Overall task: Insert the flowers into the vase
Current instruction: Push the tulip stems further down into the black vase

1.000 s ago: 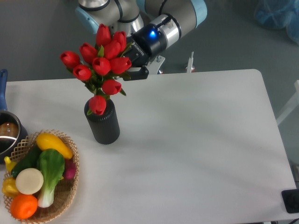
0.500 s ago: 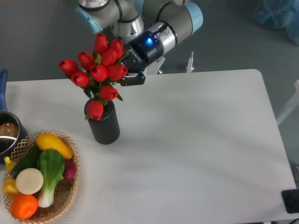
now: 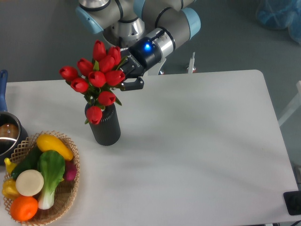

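The flowers [image 3: 97, 75], a bunch of red tulips with green stems, stand tilted over the vase [image 3: 105, 125], a matte black cylinder on the left part of the white table. Their lowest bud hangs over the vase's mouth at its left rim, and the stems lead down into the mouth, where their ends are hidden. My gripper [image 3: 126, 81] reaches in from the upper right and is shut on the flowers just behind the buds. Its fingertips are partly covered by the blooms.
A wicker basket [image 3: 74, 175] with vegetables and fruit sits at the front left, close to the vase. A metal pot [image 3: 5, 135] with a blue handle is at the left edge. A small black object [image 3: 293, 202] lies at the front right corner.
The gripper and the bunch have shifted slightly left and down, so the lowest bud now sits lower against the vase's rim. The vase has not moved.
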`<action>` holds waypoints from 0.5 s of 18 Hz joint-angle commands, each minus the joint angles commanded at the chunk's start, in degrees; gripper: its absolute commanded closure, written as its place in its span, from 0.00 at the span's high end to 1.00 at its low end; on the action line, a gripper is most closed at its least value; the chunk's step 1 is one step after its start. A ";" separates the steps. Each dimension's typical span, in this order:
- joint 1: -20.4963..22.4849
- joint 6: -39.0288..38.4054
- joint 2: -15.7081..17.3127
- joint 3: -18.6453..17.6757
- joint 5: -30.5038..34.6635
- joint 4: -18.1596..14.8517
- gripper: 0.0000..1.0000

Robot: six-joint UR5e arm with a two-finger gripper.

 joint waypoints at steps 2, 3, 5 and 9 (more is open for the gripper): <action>0.00 2.20 -0.09 -1.14 0.70 0.00 0.10; 0.00 2.90 -0.09 -1.67 0.88 0.00 0.10; -0.09 3.17 -0.35 -1.94 1.76 0.00 0.10; -0.70 4.92 -1.40 -2.29 3.42 0.00 0.11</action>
